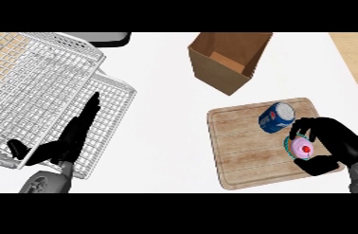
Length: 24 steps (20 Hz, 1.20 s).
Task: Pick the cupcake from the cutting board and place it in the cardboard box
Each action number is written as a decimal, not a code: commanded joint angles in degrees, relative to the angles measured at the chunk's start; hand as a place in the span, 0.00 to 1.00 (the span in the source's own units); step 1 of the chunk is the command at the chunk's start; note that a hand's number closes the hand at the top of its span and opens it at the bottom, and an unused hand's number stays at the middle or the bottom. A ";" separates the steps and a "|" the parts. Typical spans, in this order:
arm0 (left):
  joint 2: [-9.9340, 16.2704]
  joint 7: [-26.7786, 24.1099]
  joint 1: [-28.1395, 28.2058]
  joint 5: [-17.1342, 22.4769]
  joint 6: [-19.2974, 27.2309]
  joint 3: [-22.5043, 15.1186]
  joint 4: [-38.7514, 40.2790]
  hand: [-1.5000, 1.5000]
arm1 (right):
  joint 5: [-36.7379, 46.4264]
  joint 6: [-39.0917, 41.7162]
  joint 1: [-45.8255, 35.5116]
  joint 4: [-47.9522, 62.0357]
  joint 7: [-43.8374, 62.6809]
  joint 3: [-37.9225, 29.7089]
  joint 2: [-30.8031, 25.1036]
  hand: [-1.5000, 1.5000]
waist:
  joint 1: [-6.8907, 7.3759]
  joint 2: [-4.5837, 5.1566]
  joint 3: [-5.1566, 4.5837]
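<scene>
While the right hand [334,145] curls around the cupcake [302,147] on the cutting board [241,148], lift straight up (blue can [277,117] sits just beside) before crossing to the cardboard box [227,58].

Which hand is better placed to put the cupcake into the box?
The right hand: its fingers already curl around the cupcake on the cutting board, with the cardboard box just beyond. The left hand rests open over the wire rack, far off.
</scene>
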 commanded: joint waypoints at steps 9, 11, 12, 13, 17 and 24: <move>8.22 -0.74 -3.12 -5.06 4.99 4.90 3.03 0.50 | 3.75 -5.07 -10.54 14.39 -19.71 -4.82 -6.26 1.00 | 4.56 0.98 1.31; 8.98 0.55 -4.30 -4.46 4.27 4.82 2.29 0.50 | 3.77 -5.98 -13.78 17.09 -21.11 -7.27 -7.83 1.00 | 4.89 0.68 1.28; 7.71 -0.68 -4.03 -5.52 5.80 3.98 3.25 0.50 | 5.14 -8.19 -14.21 18.73 -22.15 -7.77 -8.29 1.00 | 4.76 0.86 1.28; 6.61 -0.82 -4.58 -5.75 5.90 3.02 4.44 0.50 | 4.92 -8.50 -16.13 20.25 -23.98 -9.02 -9.42 1.00 | 4.23 1.01 1.22; 8.21 0.62 -5.15 -5.19 6.27 4.01 3.39 0.50 | 3.06 -12.15 -19.35 23.14 -28.77 -12.28 -8.52 1.00 | 4.14 0.55 1.30; 9.19 0.46 -5.38 -4.91 5.80 5.02 4.58 0.50 | -0.99 -13.78 -25.32 24.00 -39.51 -15.00 -6.82 1.00 | 3.46 0.33 1.12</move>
